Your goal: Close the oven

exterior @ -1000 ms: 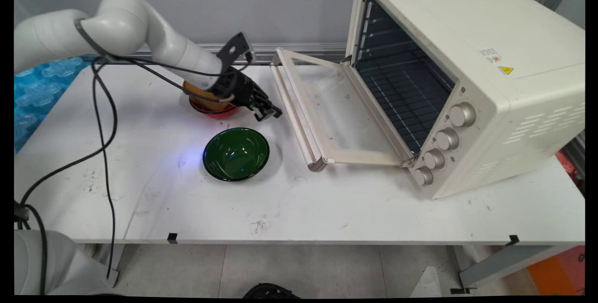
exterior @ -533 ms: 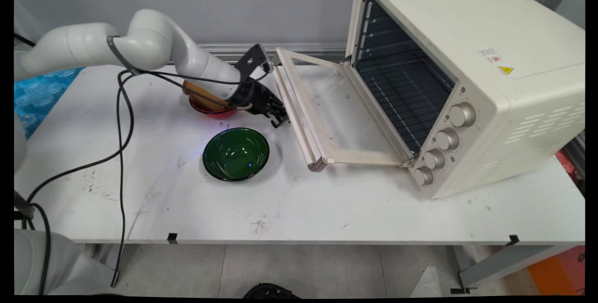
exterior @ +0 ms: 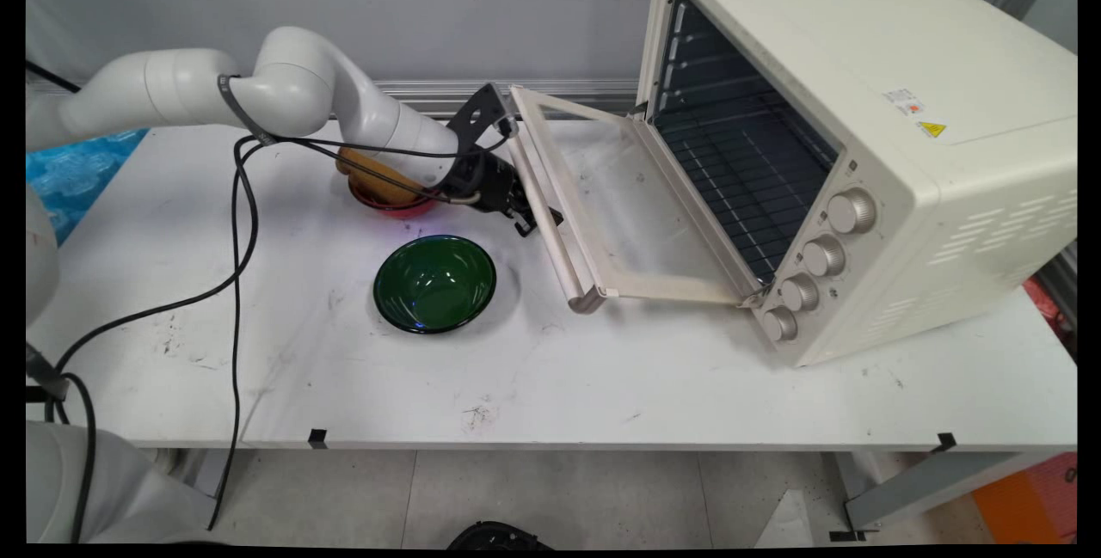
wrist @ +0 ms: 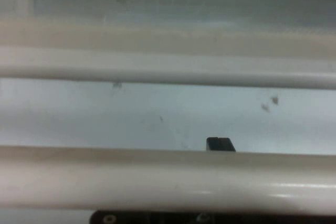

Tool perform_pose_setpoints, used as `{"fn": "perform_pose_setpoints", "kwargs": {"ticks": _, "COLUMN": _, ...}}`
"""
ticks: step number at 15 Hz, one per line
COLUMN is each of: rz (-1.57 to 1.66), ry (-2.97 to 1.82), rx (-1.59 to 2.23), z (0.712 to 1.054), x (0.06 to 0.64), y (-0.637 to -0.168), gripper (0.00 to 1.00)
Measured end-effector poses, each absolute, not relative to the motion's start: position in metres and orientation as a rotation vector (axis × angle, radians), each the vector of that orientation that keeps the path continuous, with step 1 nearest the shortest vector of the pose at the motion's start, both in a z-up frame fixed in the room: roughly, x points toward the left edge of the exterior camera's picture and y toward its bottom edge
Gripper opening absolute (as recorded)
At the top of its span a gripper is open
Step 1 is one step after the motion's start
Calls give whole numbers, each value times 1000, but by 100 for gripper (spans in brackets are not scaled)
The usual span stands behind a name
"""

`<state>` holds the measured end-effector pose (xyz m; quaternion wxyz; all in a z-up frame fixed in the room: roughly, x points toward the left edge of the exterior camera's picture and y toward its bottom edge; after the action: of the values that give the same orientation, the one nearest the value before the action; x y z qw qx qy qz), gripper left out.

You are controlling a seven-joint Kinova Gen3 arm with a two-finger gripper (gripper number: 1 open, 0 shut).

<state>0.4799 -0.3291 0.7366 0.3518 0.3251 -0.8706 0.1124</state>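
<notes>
My black gripper (exterior: 532,218) is low over the table and pressed up against the cream handle bar (exterior: 555,240) of the toaster oven's open door (exterior: 636,205). In the hand view the handle bar (wrist: 168,179) runs across the lower part of the picture. A black tip of the gripper (wrist: 220,144) shows just beyond it, and the door's edge (wrist: 168,66) lies further on. The cream oven (exterior: 869,128) stands at the right with its wire racks showing. A green bowl (exterior: 434,283) sits on the table just near of the gripper.
A red bowl (exterior: 391,201) with a brown piece of food (exterior: 370,171) in it sits behind the green bowl, partly hidden under my wrist. Black cables (exterior: 236,283) hang from the arm over the table's left side. Blue wrap (exterior: 77,171) lies at the far left.
The arm has swung right, carrying the gripper from beside the red bowl to the door's handle bar. The bowls and the oven door have not moved.
</notes>
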Motion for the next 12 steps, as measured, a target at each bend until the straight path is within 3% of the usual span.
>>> {"fn": "perform_pose_setpoints", "kwargs": {"ticks": 12, "rz": 348, "ry": -2183, "rx": 772, "z": 803, "x": 455, "y": -352, "gripper": 0}}
